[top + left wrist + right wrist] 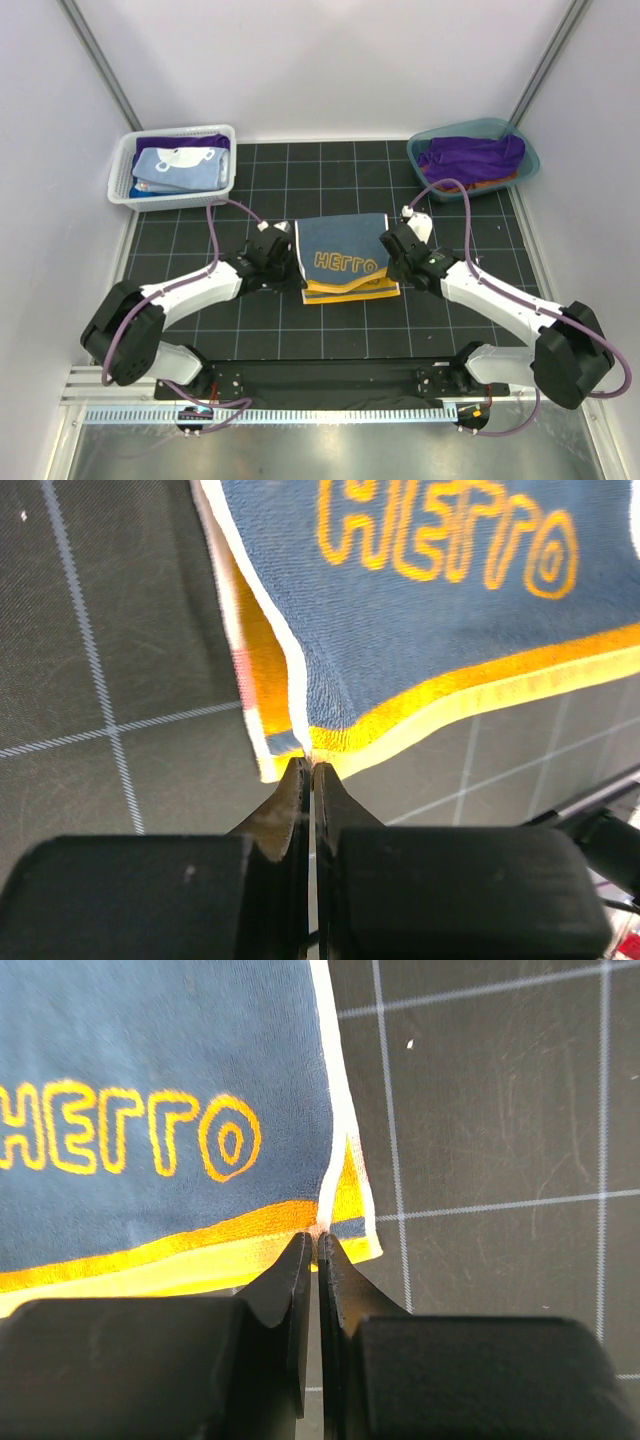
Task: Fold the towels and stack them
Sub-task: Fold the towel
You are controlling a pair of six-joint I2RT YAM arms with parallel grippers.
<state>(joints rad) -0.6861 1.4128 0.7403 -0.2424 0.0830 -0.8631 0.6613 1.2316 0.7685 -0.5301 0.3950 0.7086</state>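
Seemingly, left end effector (308, 766) and right end effector (317, 1241) pinch navy towel (343, 250) corners.

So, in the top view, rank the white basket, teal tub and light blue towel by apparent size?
Largest: the teal tub and the white basket, which look alike, so unranked.
Smallest: the light blue towel, lying inside the basket.

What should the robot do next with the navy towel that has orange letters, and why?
Probably move both together, carrying the pinched corners across to the opposite edge to make a fold. The left tool and the right tool are each shut on one corner of the navy towel, so it looks ready to be folded evenly.
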